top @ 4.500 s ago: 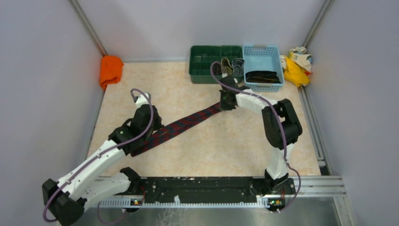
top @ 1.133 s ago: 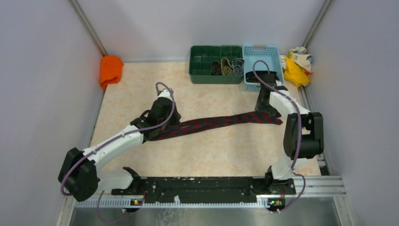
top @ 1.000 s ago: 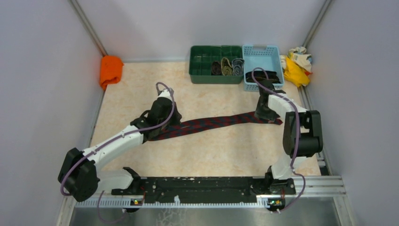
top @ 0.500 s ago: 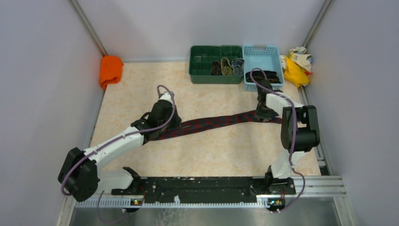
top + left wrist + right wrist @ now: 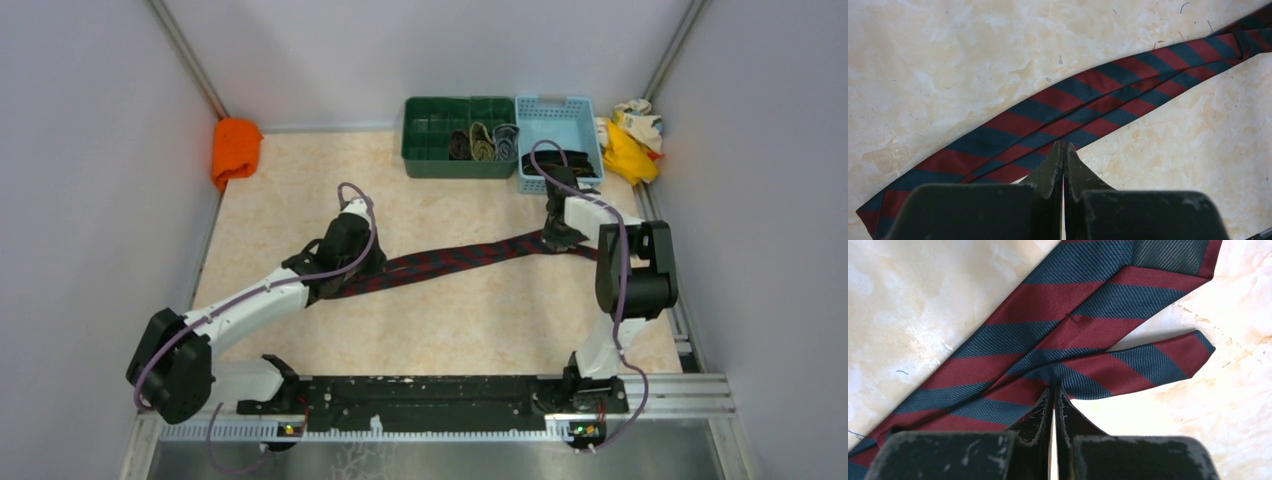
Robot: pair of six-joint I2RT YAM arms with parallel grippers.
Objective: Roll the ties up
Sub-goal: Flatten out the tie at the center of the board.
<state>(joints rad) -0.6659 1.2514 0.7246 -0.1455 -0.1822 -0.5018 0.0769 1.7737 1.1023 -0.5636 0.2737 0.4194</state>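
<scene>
So the left gripper [image 5: 1064, 146] is shut and empty above the tie [image 5: 455, 258] near its 8 o'clock end. It stretches across mid-table toward 2 o'clock, where the right gripper [image 5: 1054, 390] is pinched shut on the overlapped tails. That grip looks shallow, so a tug could slip one layer loose.

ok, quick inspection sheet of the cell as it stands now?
Surface: beige marbled tabletop, small lint specks.
Job's things: striped tie doubled over, lying stretched between the grippers; rolled ties in green tray; dark ties in blue basket.
Clutter: orange cloth far-left corner; yellow-and-cream rags beside the basket.
Grippers: left gripper shut and empty above the tie; right gripper shut on it near its ends.
Cables: purple cables looped above both wrists, clear of the tie.
Surroundings: grey walls, metal frame rails; nothing else seen.
</scene>
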